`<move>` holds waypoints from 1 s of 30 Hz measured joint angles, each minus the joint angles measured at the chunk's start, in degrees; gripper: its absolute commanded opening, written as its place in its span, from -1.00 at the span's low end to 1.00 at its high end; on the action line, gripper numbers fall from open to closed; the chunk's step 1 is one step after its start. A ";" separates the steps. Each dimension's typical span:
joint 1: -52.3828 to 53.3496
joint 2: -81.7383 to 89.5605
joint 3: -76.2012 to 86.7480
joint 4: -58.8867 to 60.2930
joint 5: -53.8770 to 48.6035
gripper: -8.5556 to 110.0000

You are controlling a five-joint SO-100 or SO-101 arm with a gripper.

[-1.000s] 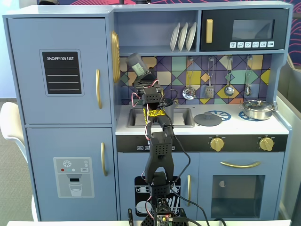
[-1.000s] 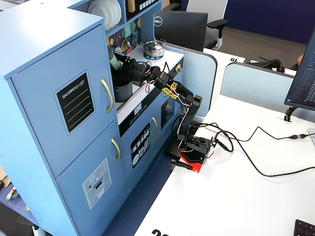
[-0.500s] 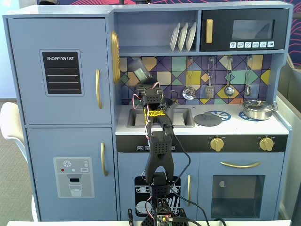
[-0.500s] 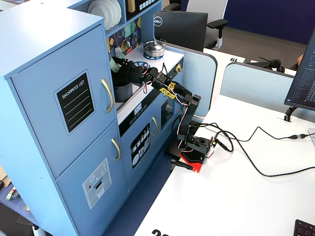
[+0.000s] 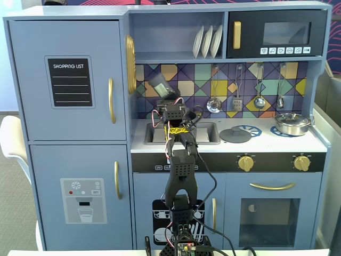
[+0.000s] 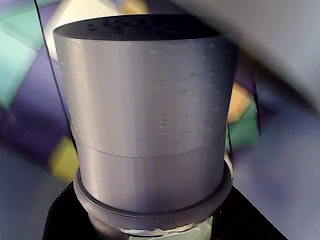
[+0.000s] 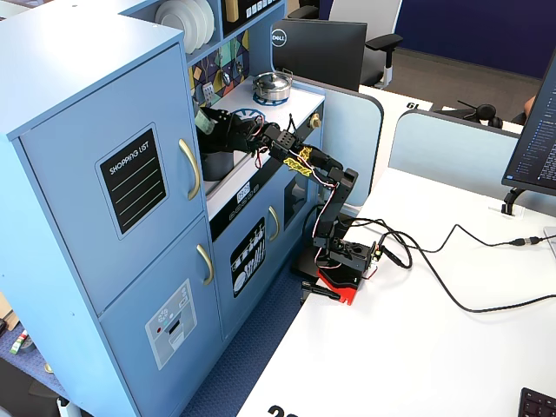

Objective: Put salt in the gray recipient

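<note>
Fingers of the gripper (image 5: 164, 96) are closed around the salt (image 5: 159, 85), which is held aloft and tilted, its top leaning toward the upper left against the patterned backsplash (image 5: 266, 80) in the front fixed view. In the wrist view the salt (image 6: 147, 115) fills the picture: a gray cylinder with a perforated dark top, a raised collar lower down and a strip of pale label at the bottom edge; the fingers themselves are not distinguishable there. In the side fixed view the salt (image 7: 205, 121) is carried by the gripper (image 7: 221, 127) above the gray recipient (image 7: 217, 162), which stands in the recessed sink (image 5: 205, 134) of the toy kitchen; what the recipient contains cannot be made out.

Left to right along the counter in the front fixed view: the sink, partly hidden behind the arm; a flat gray lid (image 5: 235, 134) lying on the worktop; a shiny silver pan (image 5: 291, 124) with its own lid on, standing at the right end. Three white plates (image 5: 208, 41) stand upright on the shelf above.
</note>
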 measured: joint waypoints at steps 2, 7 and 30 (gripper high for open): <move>-1.23 -1.76 -3.52 -0.09 -0.53 -0.86; -2.72 -4.48 -10.37 0.18 -1.05 -0.86; 7.73 -5.80 -14.77 -0.09 -27.33 -0.86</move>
